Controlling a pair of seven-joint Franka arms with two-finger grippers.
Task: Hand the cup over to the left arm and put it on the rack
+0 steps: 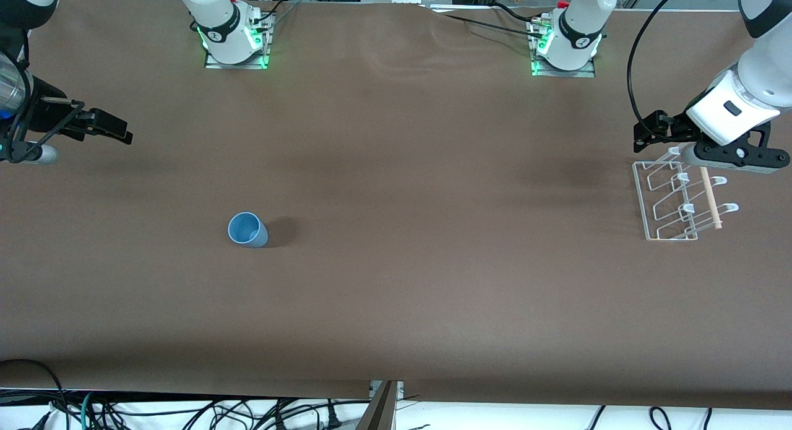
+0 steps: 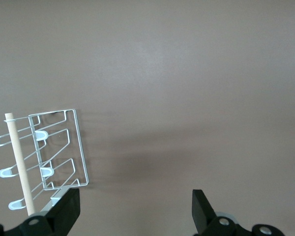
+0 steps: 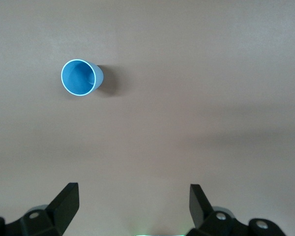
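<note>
The cup [image 1: 248, 229] is a small light-blue plastic tumbler with no handle, slightly tapered, its round rim a paler blue than the inside; it stands upright on the brown table [image 1: 396, 294], mouth up and empty, casting a soft shadow toward the left arm's end; in the right wrist view the cup [image 3: 80, 78] shows from above as a clean blue ring with a short wall visible on one side; it stands alone, touching nothing, toward the right arm's end of the table and well apart from both grippers.

The right gripper [image 1: 114, 128] hangs over the table near the right arm's end, black fingers [image 3: 64, 204] spread wide and holding nothing; the cup lies nearer to the front camera than the spot beneath it.

The rack [image 1: 680, 198] sits at the left arm's end of the table, a small white wire frame with rows of upturned hook-like pegs and a light wooden dowel [image 1: 710, 198] across it; nothing hangs on it.

The left gripper [image 1: 649, 133] hovers high above the table, off the rack's edge nearest the arm bases, fingers [image 2: 66, 211] wide apart and empty; the left arm [image 1: 752, 77] waits there.
</note>
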